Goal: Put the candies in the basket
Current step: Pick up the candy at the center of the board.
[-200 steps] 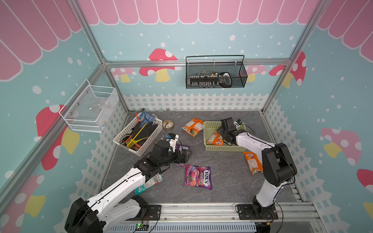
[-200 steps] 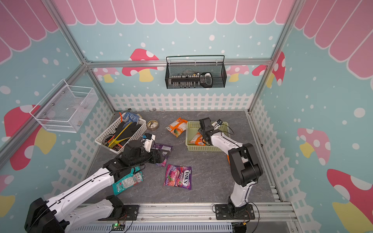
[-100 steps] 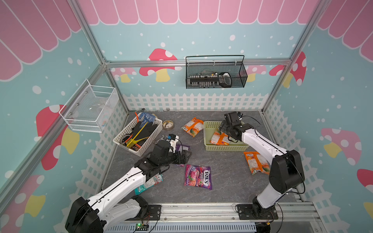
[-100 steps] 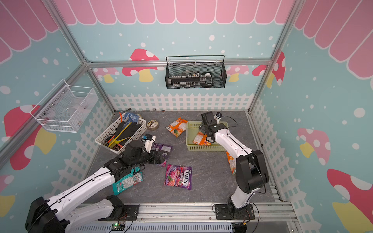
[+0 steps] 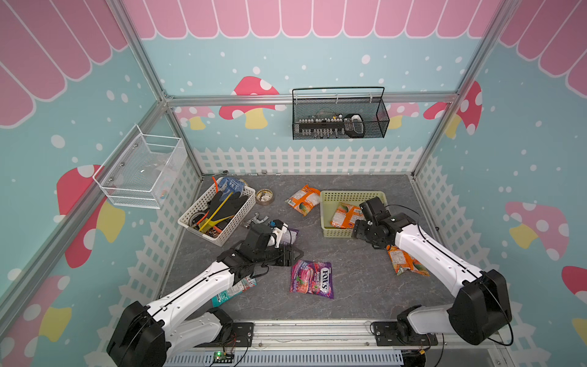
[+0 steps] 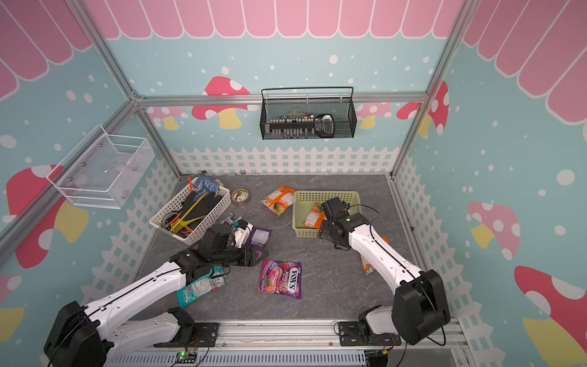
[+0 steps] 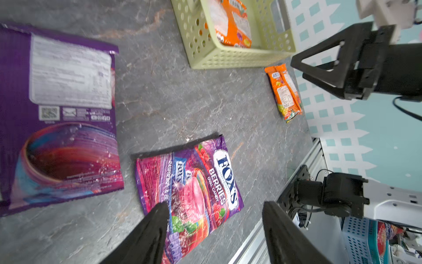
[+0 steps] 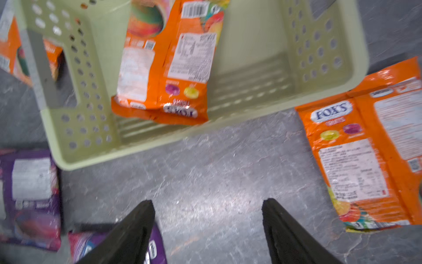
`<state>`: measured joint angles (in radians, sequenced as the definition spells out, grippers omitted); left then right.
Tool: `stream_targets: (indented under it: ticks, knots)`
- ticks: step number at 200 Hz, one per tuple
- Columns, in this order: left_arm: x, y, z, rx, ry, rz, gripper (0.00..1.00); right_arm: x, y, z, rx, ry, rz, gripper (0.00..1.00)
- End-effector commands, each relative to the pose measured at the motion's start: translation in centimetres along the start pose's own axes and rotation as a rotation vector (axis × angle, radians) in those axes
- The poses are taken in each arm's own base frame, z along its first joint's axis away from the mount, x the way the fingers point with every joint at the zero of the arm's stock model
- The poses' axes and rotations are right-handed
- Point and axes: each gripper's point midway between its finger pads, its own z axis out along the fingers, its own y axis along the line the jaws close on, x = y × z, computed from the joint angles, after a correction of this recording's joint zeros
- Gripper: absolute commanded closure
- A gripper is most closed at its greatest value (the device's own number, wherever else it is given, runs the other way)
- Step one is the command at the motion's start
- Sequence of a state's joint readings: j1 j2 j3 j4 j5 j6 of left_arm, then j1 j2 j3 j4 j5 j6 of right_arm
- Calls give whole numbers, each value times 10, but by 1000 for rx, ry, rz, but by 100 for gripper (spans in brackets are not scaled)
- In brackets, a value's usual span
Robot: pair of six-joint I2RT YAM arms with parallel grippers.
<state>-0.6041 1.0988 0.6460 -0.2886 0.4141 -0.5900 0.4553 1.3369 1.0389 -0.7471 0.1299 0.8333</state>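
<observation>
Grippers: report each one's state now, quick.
Left gripper: open, holding nothing.
Right gripper: open, holding nothing.

The pale green basket point(image 5: 351, 194) sits far right, with an orange bag point(image 5: 344, 216) in its left half. A second orange bag point(image 5: 303, 199) lies just left of the basket. A third orange bag point(image 5: 406, 263) lies nearer, off its right corner. The FOX'S bag point(image 5: 313, 279) lies flat at centre, the purple bag point(image 5: 291, 234) back-up beyond it, and the teal bag point(image 5: 233, 290) near left.

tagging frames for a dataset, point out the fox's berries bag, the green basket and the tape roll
FOX'S berries bag point(image 5: 311, 279), in a top view, middle of its printed front
green basket point(image 5: 336, 233), in a top view, its near perforated wall
tape roll point(image 5: 265, 203), in a top view, its outer side
</observation>
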Motion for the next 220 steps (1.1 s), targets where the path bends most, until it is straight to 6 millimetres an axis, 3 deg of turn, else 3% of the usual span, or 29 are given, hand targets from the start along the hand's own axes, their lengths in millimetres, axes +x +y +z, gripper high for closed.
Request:
stream_targets:
  ticks: [1,27,50,84,134,176,220]
  knots:
    - [16,1,1,16,51,-27,31,30,44,-10,-214,44,-143,24]
    - [11,8,-1,-29,25,-6,31,81,88,-7,-457,125,-233,29]
    - [12,17,4,-56,34,-19,32,108,103,6,-531,179,-274,35]
    - [19,24,10,-72,57,-33,35,131,99,35,-513,233,-320,45]
    - [23,28,15,-69,66,-52,39,154,89,64,-477,313,-324,43]
    - [41,34,29,-28,102,-120,53,167,81,77,-468,353,-318,41]
    - [69,62,46,-86,155,-190,68,172,94,71,-574,360,-287,39]
